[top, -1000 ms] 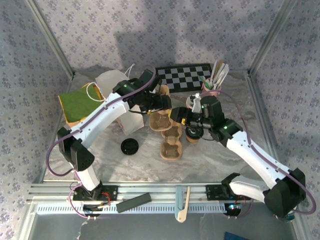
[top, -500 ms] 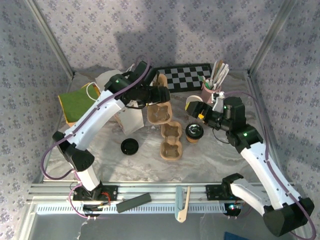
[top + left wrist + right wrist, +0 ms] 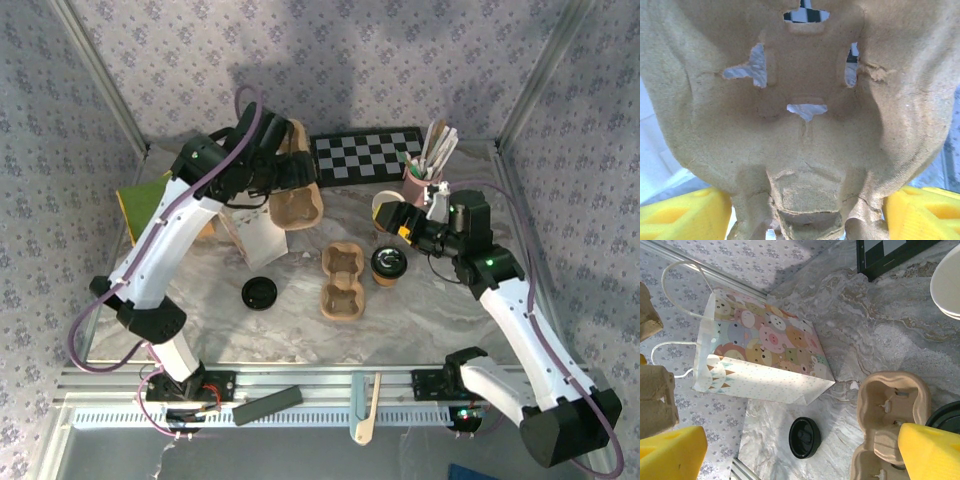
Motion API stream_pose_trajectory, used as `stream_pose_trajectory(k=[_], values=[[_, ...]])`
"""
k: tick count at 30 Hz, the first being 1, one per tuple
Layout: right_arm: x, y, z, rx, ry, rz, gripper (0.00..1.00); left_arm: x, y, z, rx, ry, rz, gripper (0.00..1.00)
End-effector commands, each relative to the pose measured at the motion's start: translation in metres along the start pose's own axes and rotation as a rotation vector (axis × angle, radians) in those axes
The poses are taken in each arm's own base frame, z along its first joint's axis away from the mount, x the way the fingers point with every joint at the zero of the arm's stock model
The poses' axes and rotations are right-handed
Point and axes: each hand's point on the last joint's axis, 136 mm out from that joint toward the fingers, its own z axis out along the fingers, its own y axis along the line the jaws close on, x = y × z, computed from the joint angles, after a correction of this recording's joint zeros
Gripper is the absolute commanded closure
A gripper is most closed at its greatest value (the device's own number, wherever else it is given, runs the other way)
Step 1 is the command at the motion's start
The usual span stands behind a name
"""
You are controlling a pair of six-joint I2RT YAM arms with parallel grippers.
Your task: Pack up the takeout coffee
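Observation:
The takeout coffee (image 3: 388,263), a tan paper cup with a black lid, stands upright on the marble table, just right of a brown pulp tray (image 3: 342,281). Its dark lid edge shows at the right wrist view's border (image 3: 950,412). My right gripper (image 3: 402,221) hangs open behind the cup, apart from it; its yellow fingers (image 3: 932,452) hold nothing. My left gripper (image 3: 288,187) is shut on a second pulp tray (image 3: 297,203), held above the table beside the patterned paper bag (image 3: 256,236). That tray (image 3: 800,100) covers the left wrist view between the yellow fingers (image 3: 680,215).
A loose black lid (image 3: 259,293) lies left of the tray on the table. A pink cup of wooden stirrers (image 3: 421,178), a white cup (image 3: 383,207) and a checkerboard (image 3: 365,156) stand at the back. A green pad (image 3: 150,205) lies at the far left.
The left arm lifted its pulp tray up and back-left towards the bag. The right gripper opened wide and drew back from the left arm's tray; the coffee cup stays on the table.

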Motion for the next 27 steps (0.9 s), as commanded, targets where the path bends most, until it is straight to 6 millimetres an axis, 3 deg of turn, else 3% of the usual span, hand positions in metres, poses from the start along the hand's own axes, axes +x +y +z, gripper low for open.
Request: stream_pose_trajectory(k=[1,13,19,27], values=[[-0.001,0.005,-0.001,-0.022,0.008,-0.028,0.00,-0.012,0.028,-0.023,-0.073,-0.050,-0.003,0.24],[0.004,-0.002,0.004,-0.022,0.028,-0.018,0.00,-0.046,0.092,-0.037,-0.205,-0.113,-0.116,0.24],[0.006,-0.007,0.007,-0.021,0.038,-0.011,0.00,-0.059,0.111,-0.024,-0.259,-0.115,-0.181,0.24],[0.008,-0.007,0.005,-0.016,0.049,-0.041,0.00,-0.074,0.121,-0.005,-0.313,-0.119,-0.241,0.24]])
